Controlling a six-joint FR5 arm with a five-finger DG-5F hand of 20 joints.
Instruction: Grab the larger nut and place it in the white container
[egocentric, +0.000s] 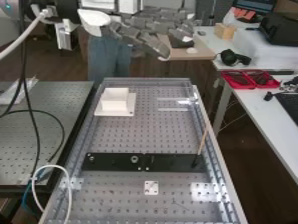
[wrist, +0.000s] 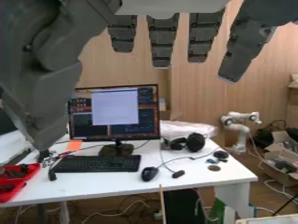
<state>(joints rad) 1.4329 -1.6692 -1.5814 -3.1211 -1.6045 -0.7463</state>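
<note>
standing upright, the white container (egocentric: 115, 101); the hand (egocentric: 148, 23) wide, fingers straight and spread

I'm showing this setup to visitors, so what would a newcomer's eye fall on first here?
Probably the robot's dark grey fingers, hanging open at the top of the high view and looming large in the wrist view. Next, perhaps, the white container, bright against the perforated bench towards its far end. In the wrist view, the lit monitor on the white desk also stands out.
</note>
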